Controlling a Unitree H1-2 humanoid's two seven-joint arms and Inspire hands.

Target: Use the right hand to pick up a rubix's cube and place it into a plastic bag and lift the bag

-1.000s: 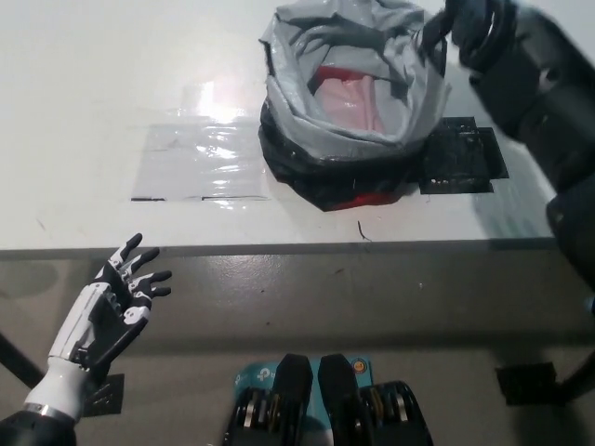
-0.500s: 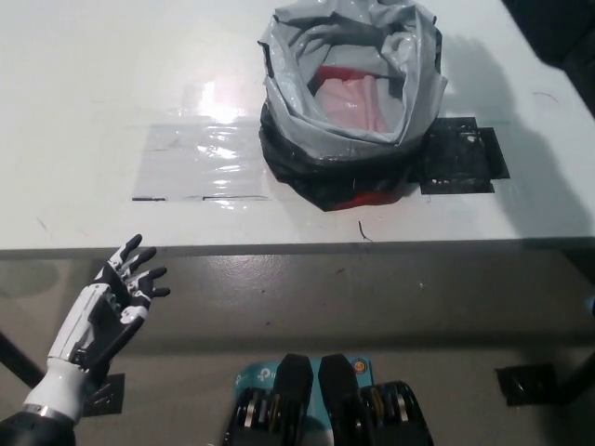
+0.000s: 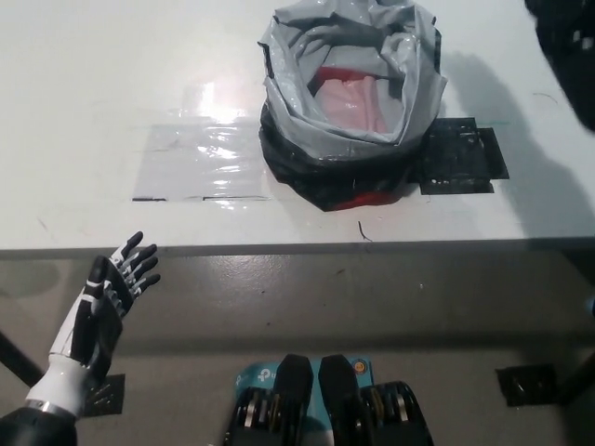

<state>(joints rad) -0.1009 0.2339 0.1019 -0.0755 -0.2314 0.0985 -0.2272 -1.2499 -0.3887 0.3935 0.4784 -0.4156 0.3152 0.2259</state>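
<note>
Grey plastic bag (image 3: 351, 93) standing on the far half of the white desk (image 3: 112, 111), mouth open and facing up, rim crumpled and folded outward. Black lower part of the bag bunched around its base, touching the desk. Red and pink surfaces visible inside through the mouth, probably the bag's crumpled lining, though too blurred by the folds to tell for sure. Patch of black tape (image 3: 460, 160) flat on the desk just right of the bag, its left edge tucked under the bag's base. Sheet of clear film (image 3: 200, 163) taped flat to the desk just left of the bag, glossy with glare. Small dark mark on the desk near its front edge, below the bag.

Left hand (image 3: 104, 302) white with black palm and fingertips, resting at lower left, in front of the desk's near edge and above its level, fingers spread apart and pointing up and right, grasping nothing. Right hand (image 3: 567, 42) only a black shape at the far right corner, above the desk and well apart from the bag; cannot tell whether released or clenched. Soft shadow on the desk beneath it, right of the bag.
</note>
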